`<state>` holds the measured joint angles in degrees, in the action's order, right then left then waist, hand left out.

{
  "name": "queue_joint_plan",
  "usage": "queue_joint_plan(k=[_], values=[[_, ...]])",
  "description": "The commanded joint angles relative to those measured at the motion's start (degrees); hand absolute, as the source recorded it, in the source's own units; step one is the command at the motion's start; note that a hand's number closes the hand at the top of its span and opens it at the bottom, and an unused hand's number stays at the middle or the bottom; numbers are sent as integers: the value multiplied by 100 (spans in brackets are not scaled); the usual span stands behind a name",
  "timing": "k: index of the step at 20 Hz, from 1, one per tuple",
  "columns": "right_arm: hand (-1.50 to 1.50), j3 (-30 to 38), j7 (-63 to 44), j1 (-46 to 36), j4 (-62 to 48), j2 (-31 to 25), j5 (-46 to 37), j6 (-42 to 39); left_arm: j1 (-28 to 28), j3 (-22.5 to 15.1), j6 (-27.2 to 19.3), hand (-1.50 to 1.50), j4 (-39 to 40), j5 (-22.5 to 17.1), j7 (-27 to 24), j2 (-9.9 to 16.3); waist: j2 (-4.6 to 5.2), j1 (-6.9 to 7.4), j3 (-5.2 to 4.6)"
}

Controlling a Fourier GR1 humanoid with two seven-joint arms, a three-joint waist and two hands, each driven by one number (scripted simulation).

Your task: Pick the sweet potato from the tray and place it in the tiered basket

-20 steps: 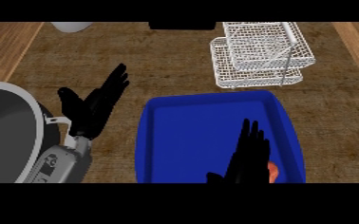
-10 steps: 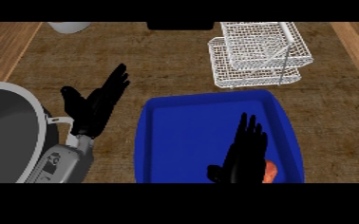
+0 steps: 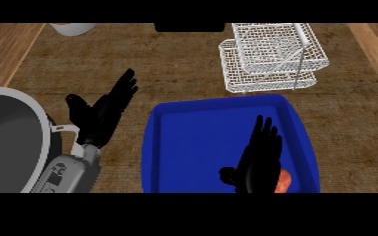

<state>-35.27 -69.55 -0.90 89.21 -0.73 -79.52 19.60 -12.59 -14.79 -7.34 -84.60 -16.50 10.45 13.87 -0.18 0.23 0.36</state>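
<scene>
Nearest the lower edge, the right hand (image 3: 257,164) hangs over the near right corner of the tray (image 3: 192,145), fingers straight and together, pointing away, the thumb out to the left; it holds nothing. Just under its right side a sliver of the sweet potato (image 3: 283,179) shows, orange and rounded, lying on the tray floor close to the right wall. Most of it is hidden by the hand, so its full shape and which way it lies cannot be told.

That is the main risk. If the fingers close from this flat pose, they may pass over the top of the sweet potato rather than round it, and a rounded, likely smooth-skinned root could roll or slide on the glossy blue tray floor towards the corner. The raised wall beside it also leaves little room for fingers on that side, so a fingertip could catch on the rim.

The tray is a rounded rectangle, shiny like plastic, with a low lip. To its left the left hand (image 3: 103,111) rests open, fingers up, over the counter (image 3: 170,65), which has a brown, wood-grained surface.

Further off, beyond the tray's far right corner, stands the tiered basket (image 3: 269,57): white wire mesh, two shallow levels stacked and offset. The open grid and thin rims could snag fingers on the way in, and a rounded root set near an edge might roll off a tier.
</scene>
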Motion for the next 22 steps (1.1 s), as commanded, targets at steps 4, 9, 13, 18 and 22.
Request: queue_joint_plan(k=[4, 9, 13, 18, 22], values=[[-150, 256, -1020, -152, -249, 70, 193, 628, 284, 235, 251, 0, 48, -64, -95, 235, 18, 29, -35], [-150, 520, -714, -434, -1058, 70, 504, 1001, -117, 242, 97, 0, 119, 7, 244, 50, 38, 10, -32], [-150, 418, -572, -434, -1636, 70, 574, 1582, 346, 172, 313, 0, 113, 52, -55, 71, 38, 57, -32], [-150, 284, -524, -991, -1999, 68, 1059, 1625, 188, 120, 201, 0, -141, 189, 192, -53, 31, 69, -31], [150, 303, 381, -1091, -2404, 64, 1337, 2051, 153, 310, 164, 0, -66, 230, 243, -50, 32, 43, -32]])
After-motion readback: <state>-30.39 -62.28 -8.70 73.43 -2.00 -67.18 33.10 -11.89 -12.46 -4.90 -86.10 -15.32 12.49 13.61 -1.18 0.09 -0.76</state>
